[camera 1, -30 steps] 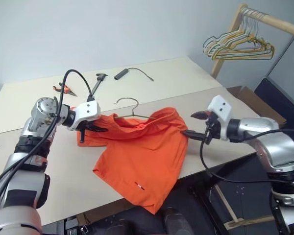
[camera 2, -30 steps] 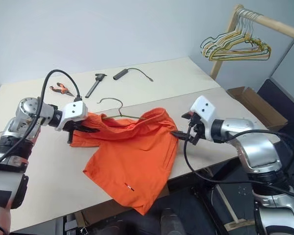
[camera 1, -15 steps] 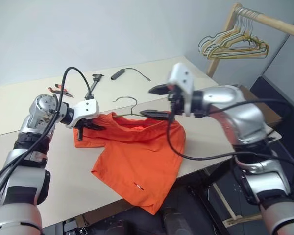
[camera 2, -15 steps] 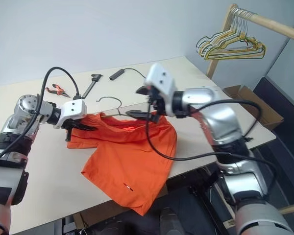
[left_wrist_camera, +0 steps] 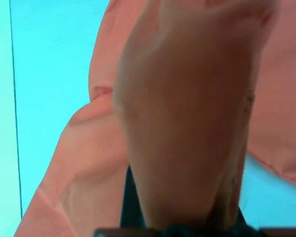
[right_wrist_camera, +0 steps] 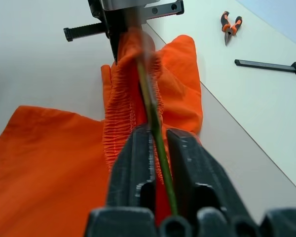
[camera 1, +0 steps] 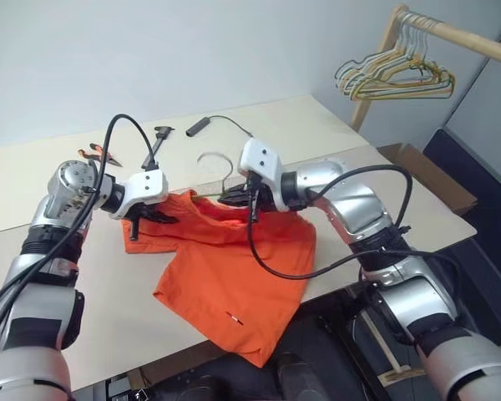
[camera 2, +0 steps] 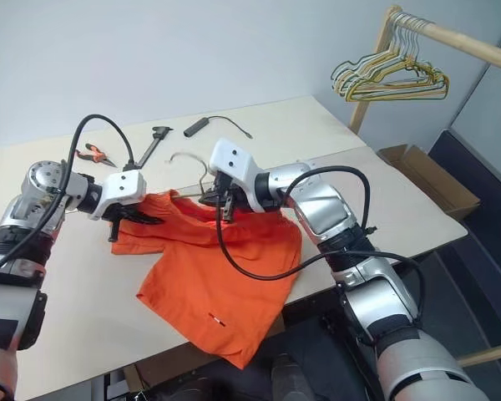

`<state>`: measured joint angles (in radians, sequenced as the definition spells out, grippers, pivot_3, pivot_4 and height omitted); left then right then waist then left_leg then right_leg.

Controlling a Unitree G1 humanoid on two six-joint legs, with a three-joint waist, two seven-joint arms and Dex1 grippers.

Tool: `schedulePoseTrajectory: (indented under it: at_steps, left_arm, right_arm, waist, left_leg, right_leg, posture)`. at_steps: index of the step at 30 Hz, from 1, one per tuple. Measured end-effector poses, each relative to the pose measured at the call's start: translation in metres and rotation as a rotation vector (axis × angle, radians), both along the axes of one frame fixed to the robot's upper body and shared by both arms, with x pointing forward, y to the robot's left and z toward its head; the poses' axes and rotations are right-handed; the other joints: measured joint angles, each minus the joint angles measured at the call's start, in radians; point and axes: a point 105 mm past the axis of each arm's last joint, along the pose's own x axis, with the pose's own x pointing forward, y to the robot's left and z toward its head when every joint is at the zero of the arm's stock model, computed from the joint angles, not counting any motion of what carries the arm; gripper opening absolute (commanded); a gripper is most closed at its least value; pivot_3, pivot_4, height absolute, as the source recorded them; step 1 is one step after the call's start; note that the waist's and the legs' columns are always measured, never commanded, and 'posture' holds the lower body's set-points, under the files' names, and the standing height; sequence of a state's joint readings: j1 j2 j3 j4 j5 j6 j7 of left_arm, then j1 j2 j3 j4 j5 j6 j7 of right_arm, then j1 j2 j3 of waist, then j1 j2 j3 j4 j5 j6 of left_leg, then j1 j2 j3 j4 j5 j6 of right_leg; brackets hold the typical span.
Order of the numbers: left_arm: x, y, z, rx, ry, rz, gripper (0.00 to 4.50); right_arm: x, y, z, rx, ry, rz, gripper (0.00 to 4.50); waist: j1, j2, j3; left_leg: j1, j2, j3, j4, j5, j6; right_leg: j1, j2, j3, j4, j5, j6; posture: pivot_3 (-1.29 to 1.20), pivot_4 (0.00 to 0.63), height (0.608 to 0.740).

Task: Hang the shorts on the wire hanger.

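While the shorts lie half threaded: the shorts [camera 1: 234, 259] are spread on the surface [camera 1: 334, 142], one leg spilling over its near edge, the waistband bunched along the far side.
Hanger: the wire hanger [camera 1: 219, 174] sits at the far edge of the shorts, hook pointing away from them, its lower wire running into the gathered waistband.
Right hand: the right hand [camera 1: 238, 196] is closed on the wire just beside the waistband, at the middle of the shorts' far edge; in the right wrist view the thin wire passes between its fingers [right_wrist_camera: 133, 163].
Left hand: the left hand [camera 1: 154, 219] is closed on a fold of waistband at the shorts' left corner.
Step in hand: likely working the hanger into the waistband while the cloth is held taut.
Next move: probably sliding wire and cloth against each other, keeping the right hand's grip on the wire firm as the left hand lets go of the waistband, so the elastic does not slip off.
Edges: the hanging leg could drag the shorts off the near edge once lifted.
Open room: bare surface lies beyond the hook; pliers [camera 1: 96, 153], a black tool [camera 1: 157, 142] and a cable [camera 1: 221, 124] lie well beyond that.
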<state>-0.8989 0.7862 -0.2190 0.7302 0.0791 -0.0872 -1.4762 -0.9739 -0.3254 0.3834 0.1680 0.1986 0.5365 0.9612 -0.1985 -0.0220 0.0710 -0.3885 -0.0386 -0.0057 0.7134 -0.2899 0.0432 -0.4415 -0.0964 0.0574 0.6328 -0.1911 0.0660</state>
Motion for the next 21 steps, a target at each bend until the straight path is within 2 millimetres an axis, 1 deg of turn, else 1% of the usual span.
schedulePoseTrajectory:
  at_steps: [4, 6, 10, 12, 16, 17, 19, 21]
  left_arm:
    - [-0.003, 0.001, 0.002, 0.002, 0.0, -0.024, 0.0]
    - [-0.004, 0.001, 0.004, -0.015, 0.006, -0.033, 0.58]
    - [-0.006, -0.003, 0.023, -0.087, -0.013, -0.052, 1.66]
    - [-0.008, 0.0, 0.033, -0.097, -0.021, -0.054, 2.28]
    - [-0.01, 0.015, 0.049, -0.093, -0.054, -0.019, 3.56]
    - [-0.011, 0.019, 0.05, -0.085, -0.056, -0.006, 3.81]
    - [-0.012, 0.028, 0.052, -0.076, -0.054, 0.021, 4.48]
    - [-0.01, 0.033, 0.048, -0.055, -0.067, 0.04, 4.48]
  right_arm:
    - [-0.001, -0.002, -0.005, 0.027, -0.041, 0.03, 0.02]
    - [0.0, -0.005, -0.007, 0.048, -0.072, 0.037, 0.0]
    - [0.001, -0.008, -0.012, 0.057, -0.08, 0.056, 0.0]
    - [-0.001, -0.009, -0.016, 0.06, -0.075, 0.067, 0.0]
    - [-0.003, -0.012, -0.018, 0.067, -0.078, 0.089, 0.0]
    - [-0.003, -0.013, -0.018, 0.071, -0.079, 0.088, 0.0]
    - [-0.003, -0.015, -0.019, 0.077, -0.08, 0.086, 0.0]
    - [-0.003, -0.015, -0.019, 0.078, -0.079, 0.087, 0.0]
  waist:
    - [-0.005, 0.0, 0.0]
    - [-0.008, 0.0, 0.0]
    - [-0.009, 0.0, 0.0]
    - [-0.01, 0.0, 0.0]
    - [-0.01, 0.0, 0.0]
    - [-0.01, 0.0, 0.0]
    - [-0.008, 0.0, 0.0]
    - [-0.007, 0.0, 0.0]
  left_leg:
    - [0.0, 0.0, -0.001, 0.0, 0.0, 0.0]
    - [0.0, 0.0, -0.001, 0.0, 0.0, 0.0]
    - [0.0, 0.0, -0.001, 0.0, 0.0, 0.0]
    - [0.0, 0.0, -0.001, 0.0, 0.0, 0.0]
    - [0.001, 0.0, -0.001, 0.0, 0.0, -0.001]
    - [0.001, 0.0, -0.001, 0.0, 0.0, -0.001]
    - [0.002, 0.0, -0.001, 0.0, 0.0, 0.0]
    - [0.001, 0.0, -0.002, 0.0, 0.0, -0.001]
  right_leg:
    - [0.0, 0.0, -0.001, 0.0, 0.0, 0.0]
    - [0.0, 0.0, -0.001, 0.0, 0.0, 0.0]
    - [0.0, 0.0, -0.001, 0.0, 0.0, 0.0]
    - [0.0, 0.0, -0.001, 0.0, 0.0, 0.0]
    - [0.001, 0.0, -0.001, 0.001, 0.0, 0.0]
    - [0.001, 0.0, -0.001, 0.001, 0.0, 0.0]
    - [0.001, 0.0, -0.001, 0.001, 0.0, 0.0]
    - [0.001, 0.0, -0.001, 0.001, 0.0, 0.0]
  posture:
    - [-0.13, 0.011, 0.74]
    - [-0.11, 0.015, 0.74]
    - [-0.11, 0.014, 0.74]
    - [-0.1, 0.011, 0.74]
    - [-0.1, 0.008, 0.74]
    - [-0.1, 0.008, 0.74]
    - [-0.09, 0.007, 0.74]
    - [-0.1, 0.006, 0.74]
